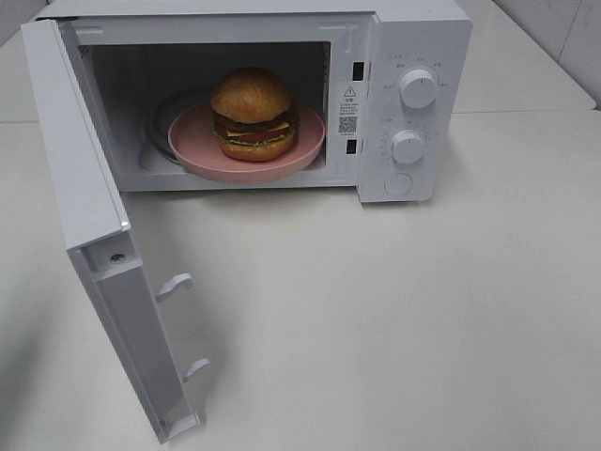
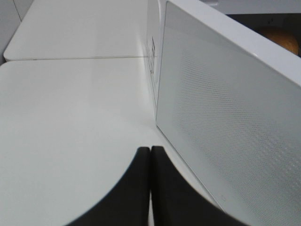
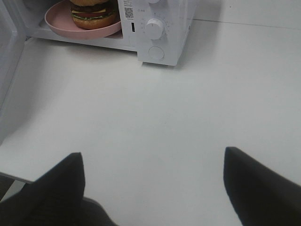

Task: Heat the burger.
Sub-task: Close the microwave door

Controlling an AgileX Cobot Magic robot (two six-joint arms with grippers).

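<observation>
Burger [image 1: 252,113] is sitting inside the microwave [image 1: 413,38], well ahead of the right gripper [image 3: 153,153], whose jaws are standing wide apart, empty. Just beside the open door [image 2: 225,122], the left gripper [image 2: 150,149] — jaws together — is hovering, probably for pushing it shut.

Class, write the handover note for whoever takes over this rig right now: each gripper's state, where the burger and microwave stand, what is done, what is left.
Left gripper: shut, empty, beside the outer face of the microwave door.
Right gripper: open, empty, above the table in front of the microwave.
Burger: on the pink plate, inside the microwave, near the front.
Done: burger loaded.
Left: door stands wide open, so shut it, then set the two knobs.
</observation>
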